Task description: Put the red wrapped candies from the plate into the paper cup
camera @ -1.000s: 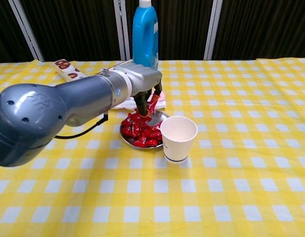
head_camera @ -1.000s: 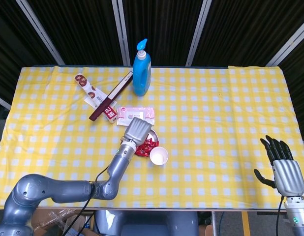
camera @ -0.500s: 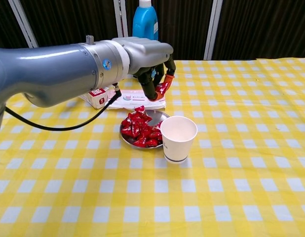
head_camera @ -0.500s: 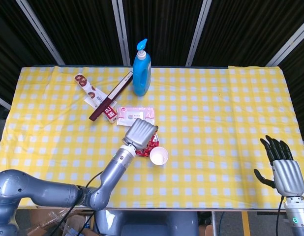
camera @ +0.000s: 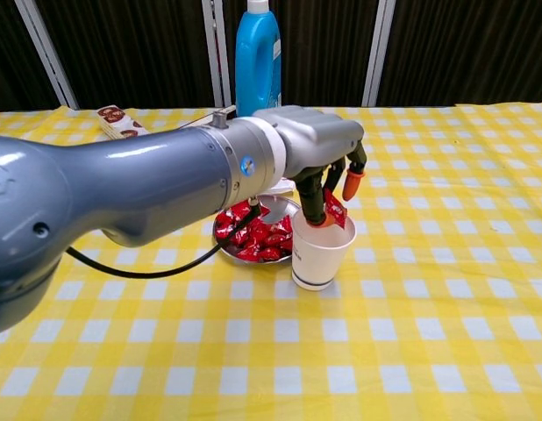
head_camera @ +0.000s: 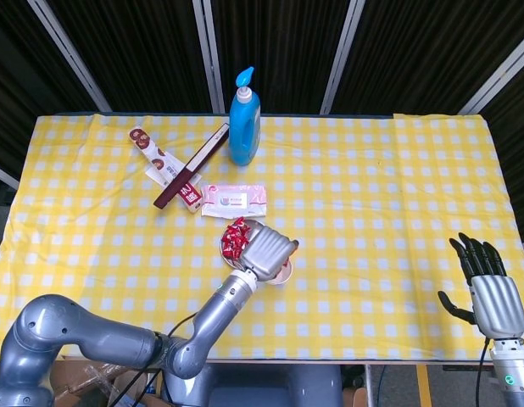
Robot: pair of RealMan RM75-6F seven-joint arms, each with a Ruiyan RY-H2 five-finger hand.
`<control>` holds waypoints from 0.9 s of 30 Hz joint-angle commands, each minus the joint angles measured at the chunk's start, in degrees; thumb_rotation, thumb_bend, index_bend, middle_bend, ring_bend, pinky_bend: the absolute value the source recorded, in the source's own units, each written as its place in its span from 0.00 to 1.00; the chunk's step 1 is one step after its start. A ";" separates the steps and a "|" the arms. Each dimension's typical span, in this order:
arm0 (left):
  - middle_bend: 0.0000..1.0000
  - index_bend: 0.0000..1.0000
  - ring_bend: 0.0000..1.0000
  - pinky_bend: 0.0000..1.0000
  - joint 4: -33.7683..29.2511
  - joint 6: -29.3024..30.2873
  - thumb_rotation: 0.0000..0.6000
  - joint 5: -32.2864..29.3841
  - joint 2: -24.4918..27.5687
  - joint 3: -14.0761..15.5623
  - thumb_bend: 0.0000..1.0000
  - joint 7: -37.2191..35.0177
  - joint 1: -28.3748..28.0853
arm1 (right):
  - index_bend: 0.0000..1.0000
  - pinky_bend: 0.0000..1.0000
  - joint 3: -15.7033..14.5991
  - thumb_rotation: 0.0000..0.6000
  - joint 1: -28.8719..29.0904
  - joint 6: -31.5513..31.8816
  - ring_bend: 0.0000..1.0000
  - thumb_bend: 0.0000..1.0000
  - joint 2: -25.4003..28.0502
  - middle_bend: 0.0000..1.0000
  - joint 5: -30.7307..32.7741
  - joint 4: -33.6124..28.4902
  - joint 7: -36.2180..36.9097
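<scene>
A metal plate (camera: 290,207) near the table's middle holds a heap of red wrapped candies (camera: 253,235) (head_camera: 235,238). A white paper cup (camera: 319,254) stands upright just right of the plate; in the head view only its rim (head_camera: 284,275) peeks out below the hand. My left hand (camera: 319,162) (head_camera: 267,251) hovers over the cup's mouth and lets one red candy (camera: 334,210) drop from its opened fingertips, right above the opening. My right hand (head_camera: 491,297) stays at the table's front right corner, fingers spread, holding nothing.
A blue pump bottle (head_camera: 243,119) stands behind the plate. A white wipes packet (head_camera: 234,198), a dark long box (head_camera: 192,166) and snack packets (head_camera: 153,155) lie at the back left. The yellow checked cloth (head_camera: 389,203) covers the table.
My left hand lifted a candy off the plate, then carried it rightward and down until it sits over the cup's mouth. The right hand has not moved.
</scene>
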 commanded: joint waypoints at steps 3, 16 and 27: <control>0.40 0.34 0.86 0.90 0.83 0.70 1.00 -1.09 -0.85 -0.21 0.30 0.45 -0.59 | 0.00 0.00 -0.03 1.00 0.00 0.02 0.00 0.36 0.11 0.00 -0.12 0.03 0.33; 0.38 0.34 0.86 0.90 -3.66 3.24 1.00 0.37 3.75 -2.35 0.30 -3.61 1.68 | 0.00 0.00 -0.04 1.00 -0.04 0.17 0.00 0.36 -0.06 0.00 -0.16 0.09 -0.05; 0.36 0.33 0.86 0.90 -6.51 3.90 1.00 -0.56 7.91 -0.18 0.28 -4.09 3.75 | 0.00 0.00 -0.01 1.00 -0.05 0.16 0.00 0.36 -0.20 0.00 0.01 0.10 -0.46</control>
